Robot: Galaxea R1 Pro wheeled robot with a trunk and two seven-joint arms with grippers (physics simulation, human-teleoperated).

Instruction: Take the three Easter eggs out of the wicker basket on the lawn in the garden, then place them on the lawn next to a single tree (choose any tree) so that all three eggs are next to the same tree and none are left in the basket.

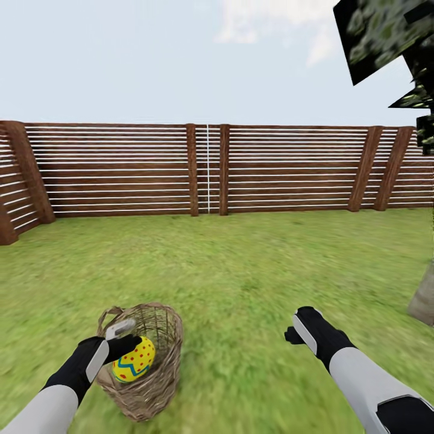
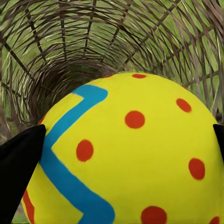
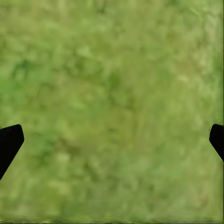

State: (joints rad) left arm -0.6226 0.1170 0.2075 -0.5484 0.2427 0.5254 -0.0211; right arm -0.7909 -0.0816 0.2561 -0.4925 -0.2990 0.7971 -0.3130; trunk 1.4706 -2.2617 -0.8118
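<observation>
**Left gripper clamped on the dotted egg at the basket mouth**

Head view: the left gripper (image 1: 123, 343) holds the dotted egg (image 1: 134, 359), yellow with red dots and a teal band, at the rim of the wicker basket (image 1: 158, 377). The basket stands on the lawn (image 1: 241, 283), tilted so that its opening faces the robot. The left wrist view shows the same egg (image 2: 135, 154) large between the two black fingertips (image 2: 18, 163), one at each flank, with the open weave of the basket wall (image 2: 93, 42) behind it. The other two eggs cannot be made out in these pictures.

The right gripper (image 1: 301, 328) hangs over bare grass, well apart from the basket; the right wrist view shows its fingertips (image 3: 9, 142) spread wide with nothing but lawn (image 3: 112, 107) between them.

A tree trunk (image 1: 423, 298) stands at the right edge of the head view, with dark leaf patches (image 1: 380, 30) above; a slatted fence (image 1: 208, 169) closes the garden behind.

Handling, by judgement: the egg looks rigid, smooth and light, so its curved shell may slip out of a pinch. A hold across its widest girth, as here, seems safest.
</observation>
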